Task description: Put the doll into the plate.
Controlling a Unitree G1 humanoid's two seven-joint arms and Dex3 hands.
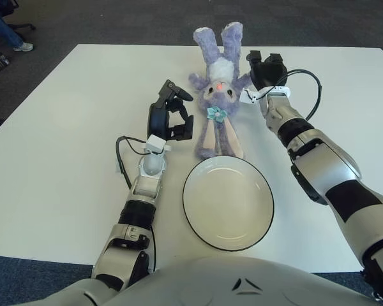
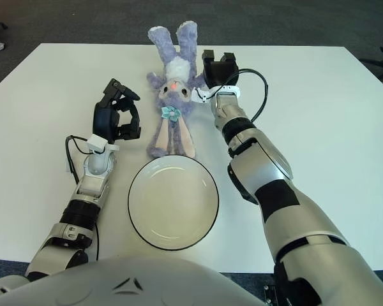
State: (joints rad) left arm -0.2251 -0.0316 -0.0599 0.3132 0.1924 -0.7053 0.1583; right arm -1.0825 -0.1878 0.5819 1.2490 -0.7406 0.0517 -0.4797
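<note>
Left eye view gives you the white bench (image 1: 57, 166) first, filling most of what you see, with dark carpet (image 1: 115, 19) beyond its far edge. On it, nearest you, sits the round cream plate (image 1: 228, 236) with a thin dark rim, empty, just in front of the robot's torso.

Just beyond the plate lies the purple plush bunny doll (image 1: 218, 95), flat on the bench and lengthwise away from you. Its long ears point toward the plate, their tips right at the plate's far rim, and you cannot tell whether they touch it. Its legs point to the far edge. A small teal bow (image 1: 216, 114) sits just below the face.

Your left hand (image 1: 171, 116) is raised beside the doll's ears, on their left, apart from the plush. Its dark fingers (image 1: 180, 131) are curled loosely and hold nothing.

Your right hand (image 1: 265, 68) is at the doll's outstretched arm, on the doll's right side, up near the far end. Its black fingers (image 1: 253, 59) are bent toward the plush, and from the right eye view they look to be against the arm, but they are open, not closed on it.
</note>
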